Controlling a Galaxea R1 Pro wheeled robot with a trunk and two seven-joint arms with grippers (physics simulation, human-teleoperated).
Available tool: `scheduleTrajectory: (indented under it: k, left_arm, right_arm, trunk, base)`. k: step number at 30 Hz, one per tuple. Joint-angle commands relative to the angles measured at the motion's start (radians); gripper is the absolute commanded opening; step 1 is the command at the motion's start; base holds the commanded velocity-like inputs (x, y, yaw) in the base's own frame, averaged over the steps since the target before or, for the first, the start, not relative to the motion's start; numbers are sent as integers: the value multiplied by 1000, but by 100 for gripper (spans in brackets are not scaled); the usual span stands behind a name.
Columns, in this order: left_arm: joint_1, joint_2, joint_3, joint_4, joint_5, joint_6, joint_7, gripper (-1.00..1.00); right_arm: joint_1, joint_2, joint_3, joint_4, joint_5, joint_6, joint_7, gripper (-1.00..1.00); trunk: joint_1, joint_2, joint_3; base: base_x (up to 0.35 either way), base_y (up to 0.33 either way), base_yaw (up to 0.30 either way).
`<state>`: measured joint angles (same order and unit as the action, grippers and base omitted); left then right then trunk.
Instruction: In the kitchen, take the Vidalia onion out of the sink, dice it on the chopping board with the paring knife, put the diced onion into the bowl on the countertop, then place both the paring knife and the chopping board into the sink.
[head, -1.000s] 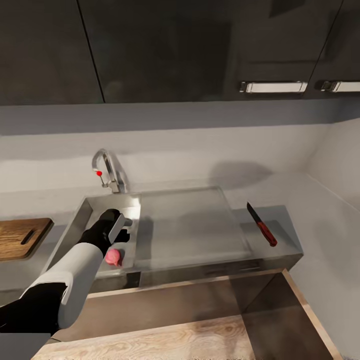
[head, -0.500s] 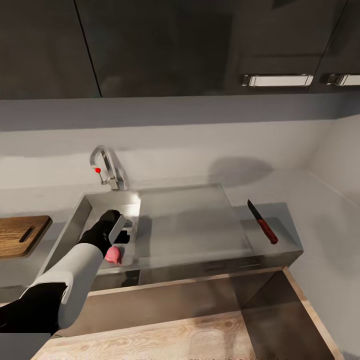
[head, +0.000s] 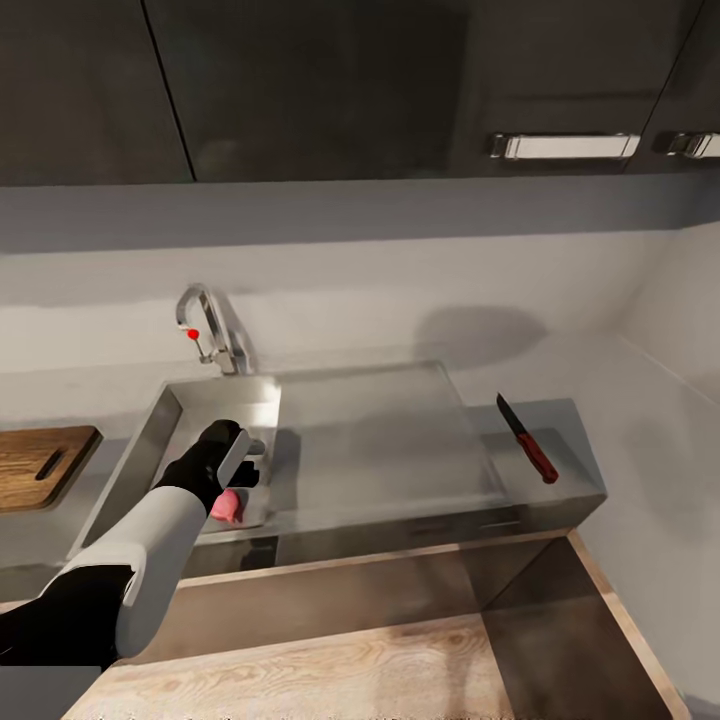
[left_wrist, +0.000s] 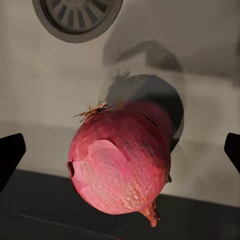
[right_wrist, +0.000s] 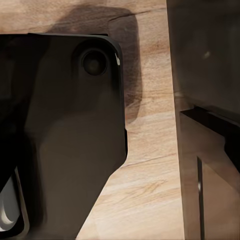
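**Desk:** Progress on the onion job, please?

**Photographer:** Barely begun. Vidalia onion (head: 227, 506) lies whole in the sink (head: 150, 430), near the front wall of the basin. Chopping board (head: 35, 465) sits bare on the countertop (head: 40, 535) to the left; paring knife (head: 527, 452) rests untouched to the right of the steel drainer (head: 380, 440). Dicing, bowl and clean-up all remain.

**Desk:** And the claw?

**Photographer:** Left gripper (head: 243, 466) reaches down into the basin, right above the onion. In the left wrist view the onion (left_wrist: 120, 160) sits centred between the two dark fingertips (left_wrist: 10, 152), which stand wide apart on either side without touching it. Jaws wide, holding nothing. The right gripper's state I cannot tell.
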<state>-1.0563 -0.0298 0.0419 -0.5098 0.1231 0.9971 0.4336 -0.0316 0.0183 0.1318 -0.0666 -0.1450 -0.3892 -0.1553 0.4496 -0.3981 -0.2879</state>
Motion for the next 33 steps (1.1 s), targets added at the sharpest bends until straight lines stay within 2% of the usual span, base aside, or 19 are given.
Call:
scheduleTrajectory:
  k: [1,33]
  left_arm:
    - [-1,-1,4,-1,10,2,10,100]
    - [-1,0,5,11,9,2,11,100]
  right_arm:
    - [-1,0,9,1,-10,-3,-3,100]
    - [-1,0,9,1,-10,-3,-4,100]
  trunk:
    - [0,-2,-3]
    - [0,-2,-48]
  base:
    - [0,0,0]
    - [-8,5,0]
